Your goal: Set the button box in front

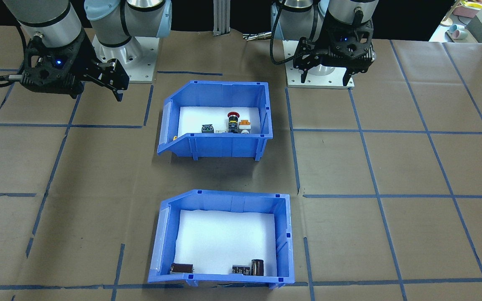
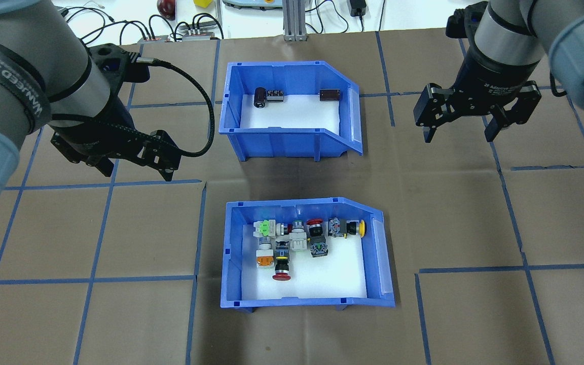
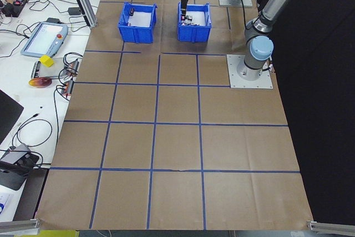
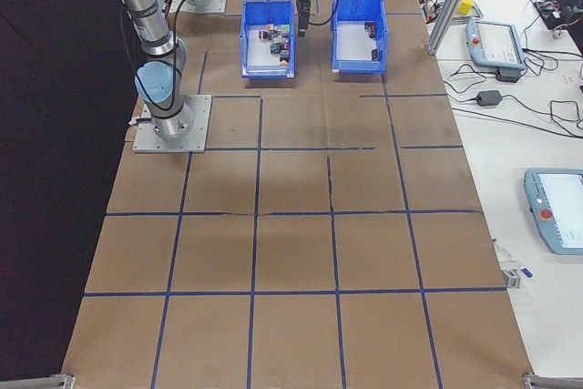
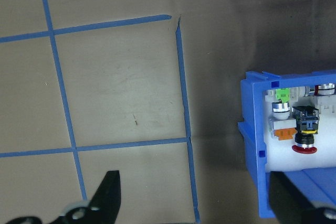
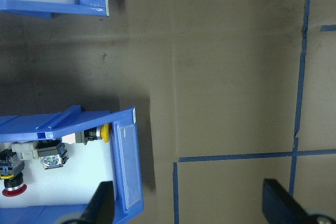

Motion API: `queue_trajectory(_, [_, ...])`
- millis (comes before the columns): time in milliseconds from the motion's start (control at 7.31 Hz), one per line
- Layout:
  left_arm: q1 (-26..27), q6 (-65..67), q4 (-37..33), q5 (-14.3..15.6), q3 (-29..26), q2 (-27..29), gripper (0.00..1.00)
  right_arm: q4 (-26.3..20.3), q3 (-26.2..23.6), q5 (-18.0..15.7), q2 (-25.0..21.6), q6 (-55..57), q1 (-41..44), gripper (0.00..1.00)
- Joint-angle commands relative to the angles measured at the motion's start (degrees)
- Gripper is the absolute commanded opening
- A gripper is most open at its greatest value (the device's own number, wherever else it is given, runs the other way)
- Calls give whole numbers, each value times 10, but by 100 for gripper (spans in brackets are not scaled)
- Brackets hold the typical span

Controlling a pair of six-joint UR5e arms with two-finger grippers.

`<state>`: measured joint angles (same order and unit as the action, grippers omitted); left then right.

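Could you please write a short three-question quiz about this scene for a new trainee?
1. True or false: the left gripper holds the button box.
2. Which bin lies nearer the robot's base? A. button box B. capacitor bin
3. Fill in: both grippers, including the right gripper, are ____.

Key: 1 false; 2 A; 3 open.

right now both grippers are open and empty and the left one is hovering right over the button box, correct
Not quite. Both grippers are open and empty, but the left gripper hangs over bare table beside the button box, not over it. The overhead exterior view shows this, and the left wrist view shows the box only at its right edge. The right gripper is likewise off to the side.
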<state>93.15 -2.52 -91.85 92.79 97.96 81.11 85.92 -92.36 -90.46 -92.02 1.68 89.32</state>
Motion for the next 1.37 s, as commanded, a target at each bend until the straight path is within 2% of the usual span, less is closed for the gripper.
queue_trajectory(0, [0, 3, 4, 4, -5, 4, 99, -2, 7, -6, 4, -4, 0, 100])
queue_trajectory(274, [-1, 4, 4, 4, -8, 9, 99, 1, 23, 2, 53, -31, 4, 100])
queue_trajectory(410, [0, 52, 41, -21, -8, 14, 99, 0, 44, 4, 68, -91, 6, 100])
queue_trajectory(684, [0, 167, 60, -27, 6, 13, 99, 2, 74, 4, 94, -259, 7, 100])
queue_trajectory(821, [0, 281, 64, -44, 11, 19, 99, 30, 88, 4, 117, -343, 9, 100])
queue_trajectory(957, [4, 326, 67, -46, 28, 29, 99, 67, 107, 2, 147, -427, 30, 100])
queue_trajectory(1094, [25, 414, 66, -65, 40, 26, 99, 74, 138, -5, 183, -453, 70, 100])
queue_trajectory(1231, [70, 568, 65, -70, 43, 26, 99, 67, 180, -12, 218, -474, 111, 100])
